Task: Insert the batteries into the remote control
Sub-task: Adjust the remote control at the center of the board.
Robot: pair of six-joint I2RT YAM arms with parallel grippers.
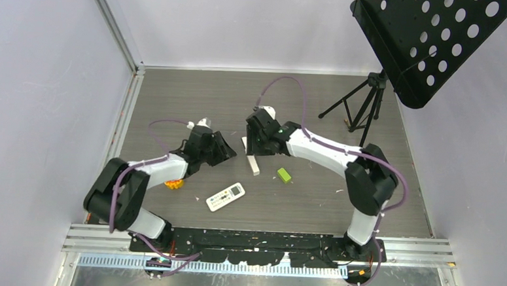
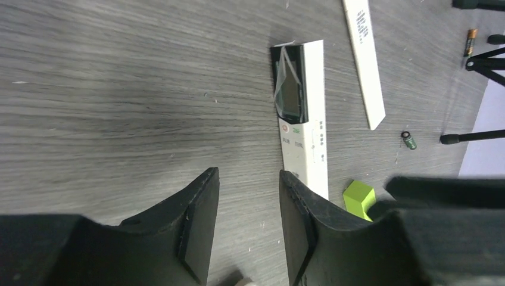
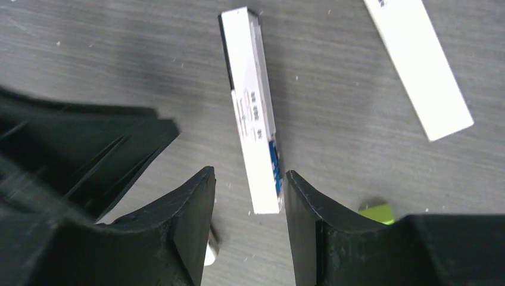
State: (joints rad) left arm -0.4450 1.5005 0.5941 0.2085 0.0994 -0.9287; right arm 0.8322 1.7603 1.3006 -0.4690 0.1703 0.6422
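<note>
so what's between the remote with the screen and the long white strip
Nothing but bare table; the remote and the white strip lie apart. The left wrist view shows it.

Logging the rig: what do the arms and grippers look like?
The left arm and right arm have white link shells and black joints, trailing purple cables. A small green light glows near the right wrist. The left gripper and right gripper are black, each with two wedge-shaped fingers.

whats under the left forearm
A small orange object pokes out from beneath the white link of the left arm. Only that edge shows; the arm covers the rest, so its identity is unclear.
</note>
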